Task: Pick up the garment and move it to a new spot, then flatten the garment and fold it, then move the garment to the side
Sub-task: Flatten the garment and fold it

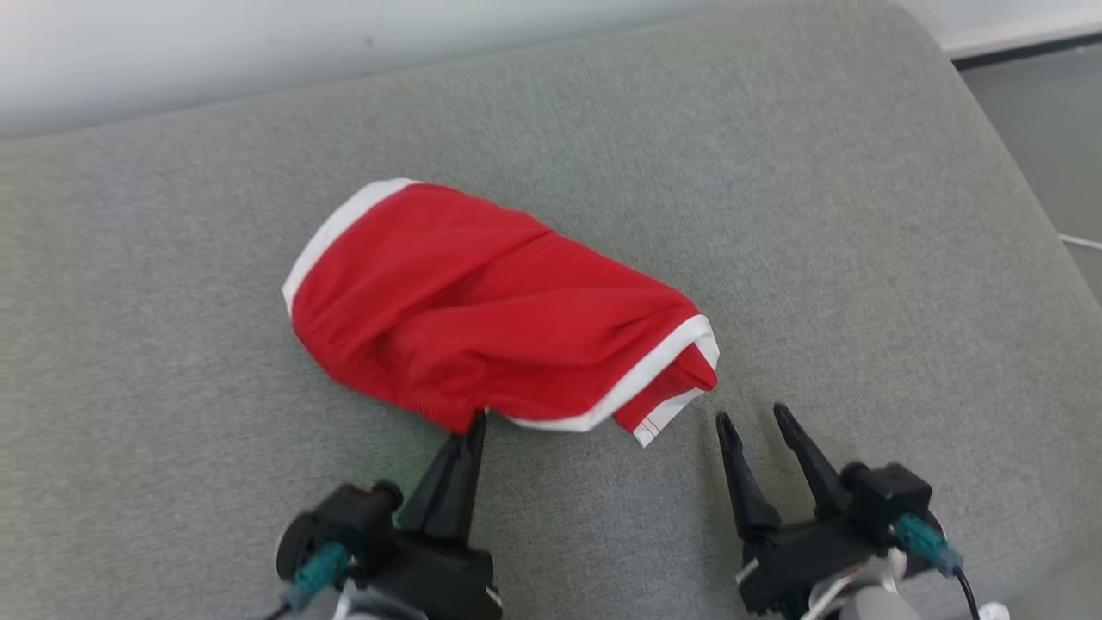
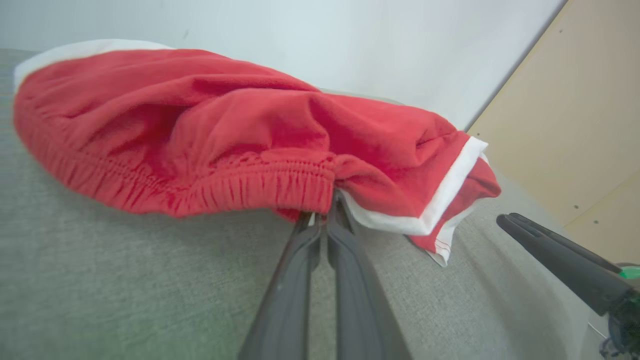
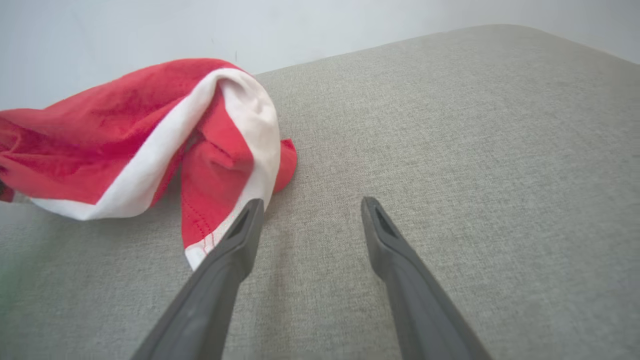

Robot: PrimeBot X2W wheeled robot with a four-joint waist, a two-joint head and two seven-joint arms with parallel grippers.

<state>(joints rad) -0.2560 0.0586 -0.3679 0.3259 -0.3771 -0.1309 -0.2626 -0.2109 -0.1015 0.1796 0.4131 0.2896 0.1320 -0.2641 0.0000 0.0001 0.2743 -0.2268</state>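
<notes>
Left pincer (image 1: 475,424): fingers pressed together, clamped on the near edge of the garment (image 1: 482,301). The left wrist view shows the tips (image 2: 327,220) biting the gathered elastic band, with cloth bunching at that point.

Garment sits mid-cushion, crumpled into a long lump running from far-left to near-right. It rests on the grey cushion (image 1: 775,172). Red cloth with a white band at the far-left end and another at the near-right end, where a small red flap with white trim pokes out (its edge is folded over, so the inside can't be read).

Right pincer (image 1: 751,415): fingers apart, holding nothing, tips low over bare cushion just right of the garment's white-trimmed corner. In the right wrist view (image 3: 311,202) its inner finger (image 3: 240,235) lies along that flap's edge; touching or just clear, can't tell. The outer finger is over bare grey fabric.

Pale wall (image 1: 258,52) runs behind the cushion, with floor (image 1: 1050,129) past its right edge.
</notes>
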